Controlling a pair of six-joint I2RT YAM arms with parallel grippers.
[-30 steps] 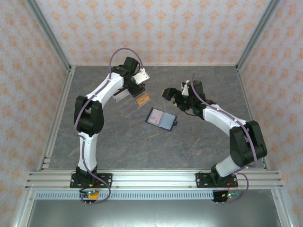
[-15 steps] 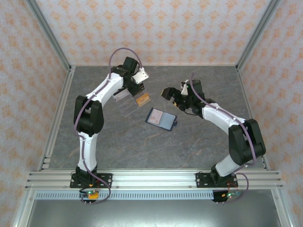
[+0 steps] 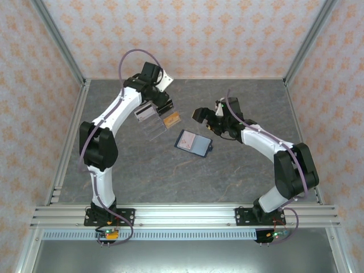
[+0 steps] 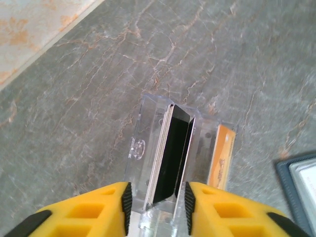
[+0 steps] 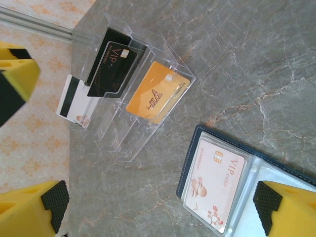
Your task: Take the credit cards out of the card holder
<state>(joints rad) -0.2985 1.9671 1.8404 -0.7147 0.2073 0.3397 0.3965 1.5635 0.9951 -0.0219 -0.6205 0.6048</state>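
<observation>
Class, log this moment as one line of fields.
left gripper open over clear stand | black card, orange card slotted in stand | right gripper open, empty | card holder open, white card inside

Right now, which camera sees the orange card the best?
The right wrist view: the orange card faces it, print and all, standing in the clear stand. The top view gives a tiny orange patch; the left wrist view catches it nearly edge-on.

Navy card holder (image 3: 200, 145) open flat, pale credit card (image 5: 213, 185) in its pocket, orange card (image 5: 158, 92) nearby
</observation>
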